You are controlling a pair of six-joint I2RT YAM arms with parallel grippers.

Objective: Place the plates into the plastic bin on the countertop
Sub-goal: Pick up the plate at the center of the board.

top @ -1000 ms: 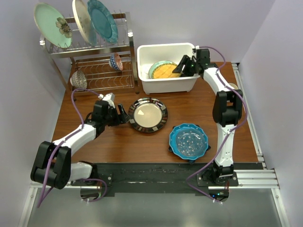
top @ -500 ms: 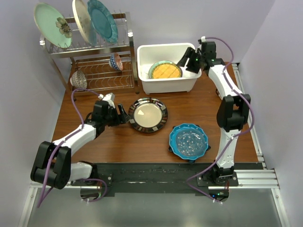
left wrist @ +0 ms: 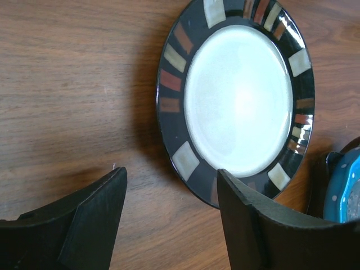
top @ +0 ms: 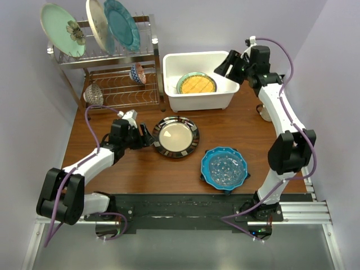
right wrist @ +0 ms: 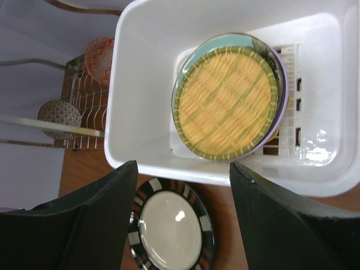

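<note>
The plastic bin (top: 200, 102) stands at the back of the countertop (top: 140, 169) and holds a stack of plates topped by a yellow woven-look one (top: 196, 84) (right wrist: 225, 101); a lilac rim (right wrist: 284, 90) shows beneath. My right gripper (top: 229, 63) (right wrist: 183, 166) hovers open and empty over the bin's right end. The dark-rimmed cream plate (top: 176, 136) (left wrist: 239, 101) lies flat mid-table. My left gripper (top: 147, 136) (left wrist: 171, 174) is open, low at that plate's left edge, one finger over the rim. A blue scalloped plate (top: 224, 167) rests on a black stand. A mint flower plate (top: 62, 29) stands in the rack.
A chrome wire rack (top: 112, 84) at the back left also carries a cream plate (top: 97, 25), a teal plate (top: 121, 23) and two small patterned bowls (top: 138, 73) (top: 93, 94). Walls close in the table on the left, back and right.
My right gripper has lifted out of the bin and drawn back to the right, empty, leaving the yellow plate on the stack. The left arm has stayed put, its jaws slightly narrower.
</note>
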